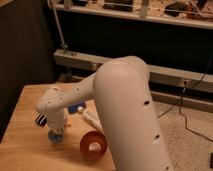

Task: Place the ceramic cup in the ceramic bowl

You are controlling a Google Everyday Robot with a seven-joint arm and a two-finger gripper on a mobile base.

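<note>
The light-blue ceramic cup stands on the wooden table at the left. My gripper hangs straight down onto it from the white arm, covering its top. The reddish-brown ceramic bowl sits just to the right of the cup, near the table's front edge, partly hidden by my arm.
A dark-blue piece and a white object lie behind the bowl, under my arm. A metal shelf rail runs behind the table. Cables lie on the speckled floor at the right.
</note>
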